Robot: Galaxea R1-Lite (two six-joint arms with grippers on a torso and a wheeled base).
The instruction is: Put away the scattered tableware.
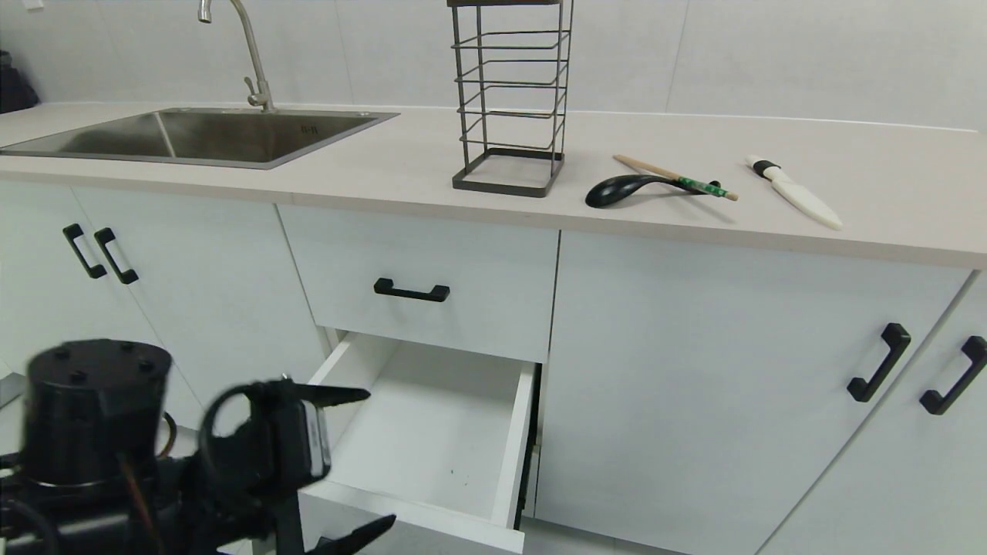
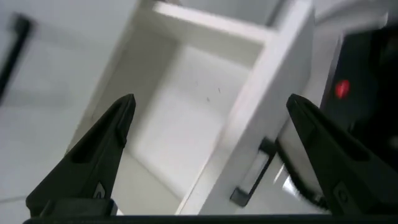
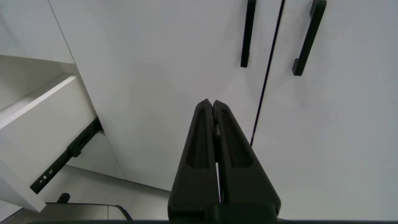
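White kitchen setup: pale countertop [image 1: 864, 154], tiled wall behind, all white cabinet fronts with black handles.

All the tableware sits on the counter, off to the right of the wire rack [image 1: 509, 100]. A black spoon [image 1: 621, 190] has its handle lying against a pair of chopsticks [image 1: 672, 176], and a white knife [image 1: 796, 193] is a bit further right, apart from the other two, tip towards the front edge. The lower drawer [image 1: 432, 432] under the rack is pulled out with nothing in it, so I'd say the opening part is done and the picking up hasn't started.

The left gripper [image 1: 370, 459] hangs low just in front of that drawer, jaws spread wide, nothing in them. The right gripper [image 3: 212, 106] is pinched fully closed on nothing, down by the cabinet doors.

My take on doing this well:
- Open the right one before going up, since it's on the same side as the tableware.
- Grab the spoon by the handle, not the bowl. It touches the chopsticks, so come straight down or they'll roll.
- Take the knife near its black-banded end, away from the tip.
- Watch the counter lip and the open drawer front on the way down.

On the left of the counter there's a steel sink [image 1: 100, 142] with a curved faucet [image 1: 250, 54]. The upper drawer [image 1: 416, 254] is closed.
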